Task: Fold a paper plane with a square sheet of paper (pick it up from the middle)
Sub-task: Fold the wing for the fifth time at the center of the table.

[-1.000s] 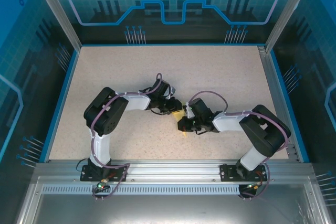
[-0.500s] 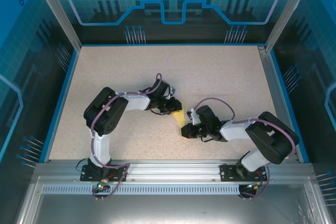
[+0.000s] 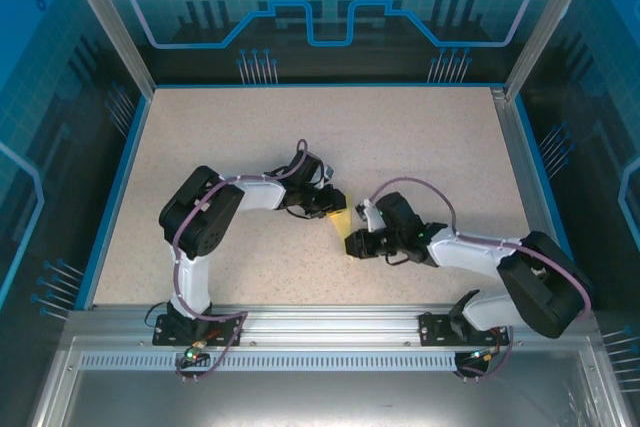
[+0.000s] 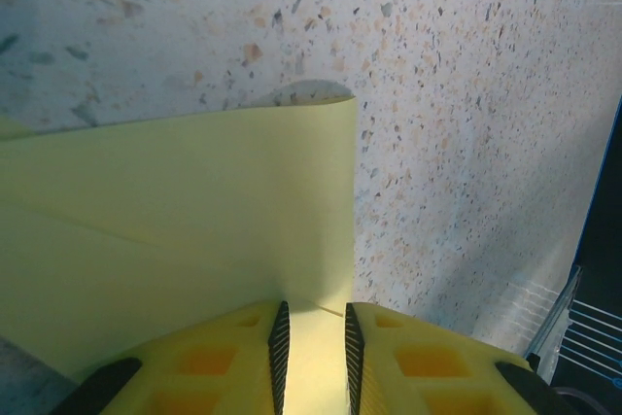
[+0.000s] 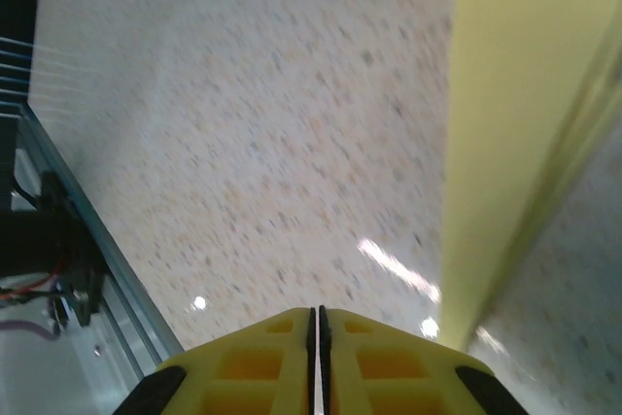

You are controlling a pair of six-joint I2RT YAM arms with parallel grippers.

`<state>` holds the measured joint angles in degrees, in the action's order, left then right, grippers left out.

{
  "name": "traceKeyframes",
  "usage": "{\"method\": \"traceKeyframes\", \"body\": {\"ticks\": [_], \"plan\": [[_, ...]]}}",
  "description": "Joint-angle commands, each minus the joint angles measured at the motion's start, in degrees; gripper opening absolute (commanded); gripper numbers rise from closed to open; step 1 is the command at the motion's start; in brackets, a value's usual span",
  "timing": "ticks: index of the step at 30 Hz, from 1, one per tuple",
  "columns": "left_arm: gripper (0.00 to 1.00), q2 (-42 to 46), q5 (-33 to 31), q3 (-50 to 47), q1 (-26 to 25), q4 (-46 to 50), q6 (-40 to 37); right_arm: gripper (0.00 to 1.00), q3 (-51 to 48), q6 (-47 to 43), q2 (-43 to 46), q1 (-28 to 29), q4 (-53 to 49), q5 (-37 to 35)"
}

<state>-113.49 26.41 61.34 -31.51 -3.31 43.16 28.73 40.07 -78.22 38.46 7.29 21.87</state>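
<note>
The left gripper (image 4: 311, 326) stands part open over one edge of the yellow paper (image 4: 194, 230). The paper is plain and folded over, with a slanting crease, and its far corner curls up off the speckled desk (image 4: 466, 94). It lies mid-desk between the two arms. Just to its right, the right gripper (image 5: 318, 323) has its jaws pressed together on nothing, beside the paper's long edge. Bare desk runs out to the blue rim (image 3: 118, 187).
</note>
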Motion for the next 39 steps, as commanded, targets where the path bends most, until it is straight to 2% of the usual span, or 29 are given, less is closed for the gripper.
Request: {"method": "traceKeyframes", "body": {"ticks": [1,4,12,20,33,39], "plan": [[0.26,-1.5,-2.4,-1.7,1.1,2.1,-1.3,0.11,3.7,1.6,-4.4,-0.6,0.6,-2.5],[0.26,-1.6,-2.2,-2.0,1.1,1.9,-1.3,0.11,4.9,1.8,-7.9,-1.1,1.9,-2.9],[0.26,-1.6,-2.3,-1.6,1.1,2.2,-1.9,0.09,3.0,-0.2,-15.9,-2.1,3.6,2.5],[0.27,-1.8,-3.0,1.2,3.3,4.8,-4.7,0.05,-1.1,-0.5,-17.0,-2.2,3.7,1.5],[0.31,-3.0,-0.7,4.0,11.3,5.3,-8.6,0.05,2.1,-0.5,-19.0,-2.1,3.0,3.5],[0.33,-0.3,-0.2,7.1,11.9,8.7,-10.5,0.07,3.9,0.1,-17.7,-2.0,2.8,3.7]]}}
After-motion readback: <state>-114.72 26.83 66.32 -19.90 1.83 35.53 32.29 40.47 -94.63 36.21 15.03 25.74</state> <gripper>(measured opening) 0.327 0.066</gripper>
